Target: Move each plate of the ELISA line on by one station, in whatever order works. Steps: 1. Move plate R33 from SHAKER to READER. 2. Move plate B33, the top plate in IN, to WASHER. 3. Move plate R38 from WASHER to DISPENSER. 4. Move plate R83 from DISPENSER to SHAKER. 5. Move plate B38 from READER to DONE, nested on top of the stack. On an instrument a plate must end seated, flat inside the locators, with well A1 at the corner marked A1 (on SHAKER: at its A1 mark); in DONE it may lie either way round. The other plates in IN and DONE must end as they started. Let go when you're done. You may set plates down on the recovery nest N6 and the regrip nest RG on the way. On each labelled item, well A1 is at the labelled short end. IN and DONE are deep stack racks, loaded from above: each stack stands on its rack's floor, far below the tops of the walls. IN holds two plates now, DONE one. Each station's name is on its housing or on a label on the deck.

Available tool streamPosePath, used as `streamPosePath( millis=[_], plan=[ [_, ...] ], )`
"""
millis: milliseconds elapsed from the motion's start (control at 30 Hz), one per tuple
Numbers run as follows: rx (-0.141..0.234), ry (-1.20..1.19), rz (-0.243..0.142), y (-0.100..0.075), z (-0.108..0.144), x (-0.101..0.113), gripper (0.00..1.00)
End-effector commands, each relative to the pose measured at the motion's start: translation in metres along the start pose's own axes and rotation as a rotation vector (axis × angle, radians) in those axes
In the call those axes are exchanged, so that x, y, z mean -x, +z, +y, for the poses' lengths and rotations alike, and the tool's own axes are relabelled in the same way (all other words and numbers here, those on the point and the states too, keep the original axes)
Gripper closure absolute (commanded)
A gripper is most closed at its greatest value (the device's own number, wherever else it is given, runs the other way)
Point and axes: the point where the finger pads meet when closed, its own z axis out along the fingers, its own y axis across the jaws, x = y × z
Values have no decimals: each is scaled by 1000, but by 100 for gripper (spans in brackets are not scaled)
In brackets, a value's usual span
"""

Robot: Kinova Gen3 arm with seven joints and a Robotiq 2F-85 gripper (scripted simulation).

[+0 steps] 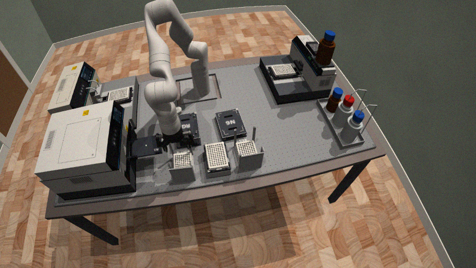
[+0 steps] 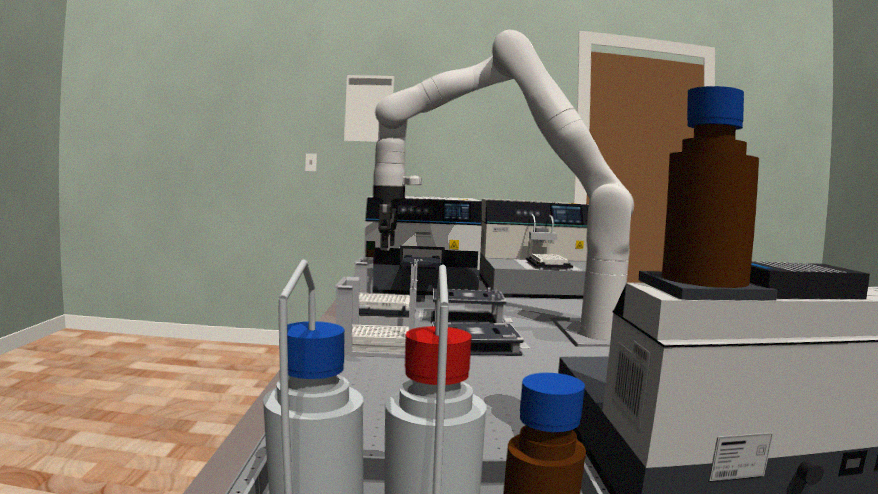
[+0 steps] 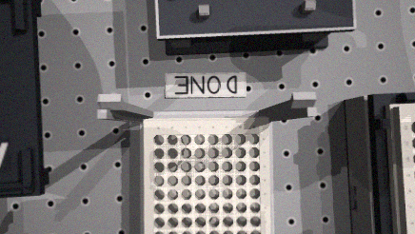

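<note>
My gripper (image 1: 174, 141) is open and empty, hanging above the back edge of the DONE rack (image 1: 182, 165); it also shows in the exterior view (image 2: 385, 240). The wrist view looks straight down on the DONE label (image 3: 206, 85) and on a white well plate (image 3: 207, 176) lying flat in the rack, apart from my fingers, which are out of that view. The dark tray (image 1: 145, 146) in front of the big instrument on the left holds no plate. A white plate (image 1: 217, 154) sits on the station between the two racks. The IN rack (image 1: 246, 150) holds plates.
Nest RG (image 1: 191, 124) and nest N6 (image 1: 231, 126) are bare, just behind the racks. One plate (image 1: 119, 94) sits on the back-left instrument, another (image 1: 282, 70) on the back-right one. A tray of bottles (image 1: 346, 116) stands at the right edge.
</note>
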Motion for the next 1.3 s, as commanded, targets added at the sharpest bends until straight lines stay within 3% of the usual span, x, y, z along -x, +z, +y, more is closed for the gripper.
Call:
streamPosePath(
  millis=[0, 1267],
  plan=[
    [7, -1, -6, -8, 2, 2, 0],
    [7, -2, -6, -54, 2, 1, 0]
  ],
)
